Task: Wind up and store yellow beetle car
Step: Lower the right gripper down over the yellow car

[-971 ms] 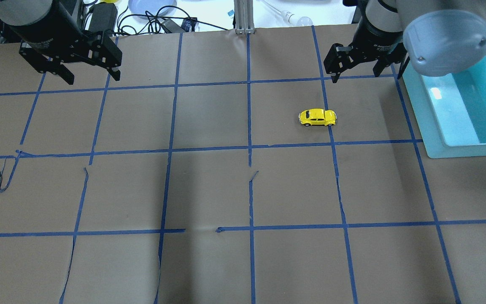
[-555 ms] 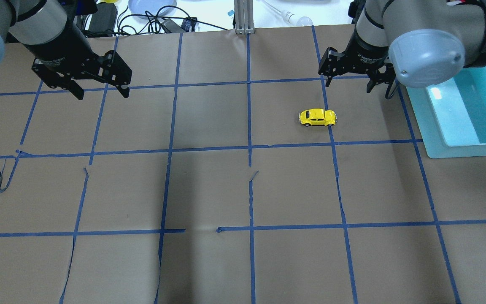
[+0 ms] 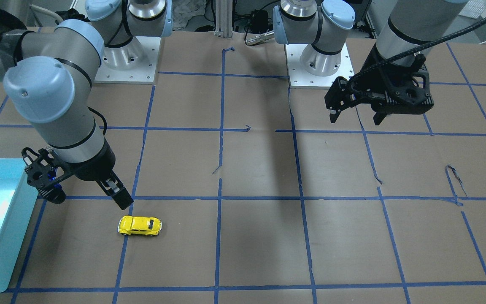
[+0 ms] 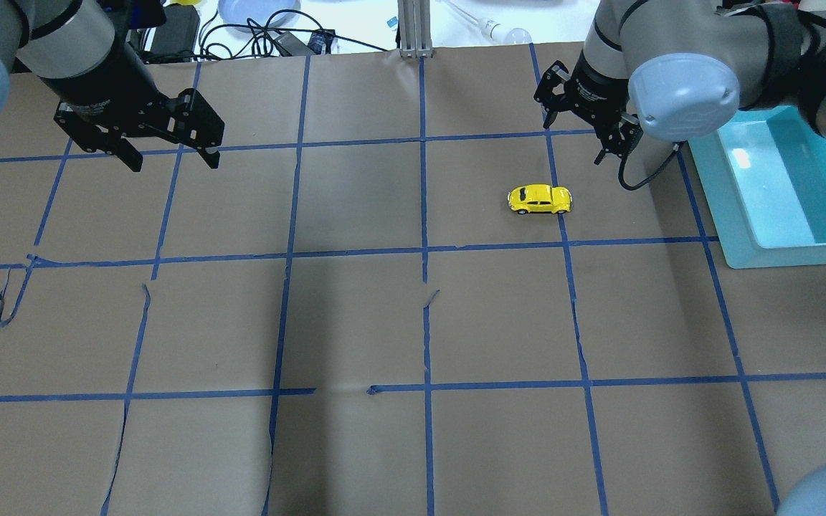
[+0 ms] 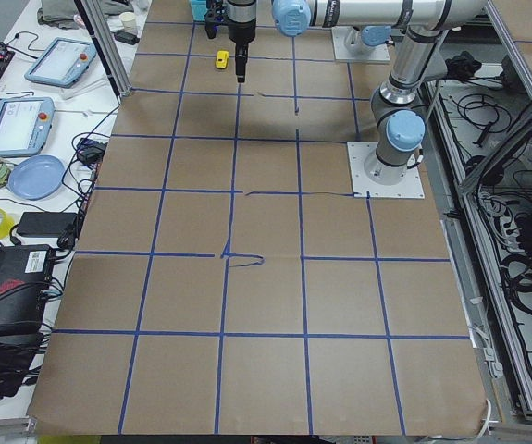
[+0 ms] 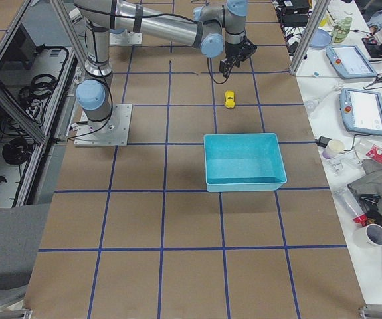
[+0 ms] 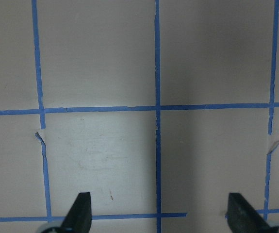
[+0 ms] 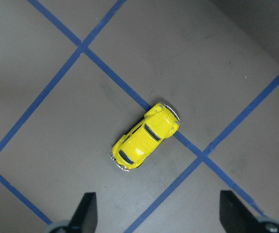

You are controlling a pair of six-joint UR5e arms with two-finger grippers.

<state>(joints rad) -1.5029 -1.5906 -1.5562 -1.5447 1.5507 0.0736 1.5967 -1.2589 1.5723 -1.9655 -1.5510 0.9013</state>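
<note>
Not started: car untouched, both pincers empty.
The right gripper [image 4: 572, 143] hangs wide open just beyond the yellow beetle car [image 4: 539, 200], which sits on a tape line right of centre; winding and storing in the teal bin [image 4: 743, 240] remain. The left gripper [image 4: 173, 159], far left, is open too.

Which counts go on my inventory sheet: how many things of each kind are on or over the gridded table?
yellow beetle car: 1
teal bin: 1
grippers: 2, the left gripper and the right gripper, both with fingers apart
Total: 4
</note>
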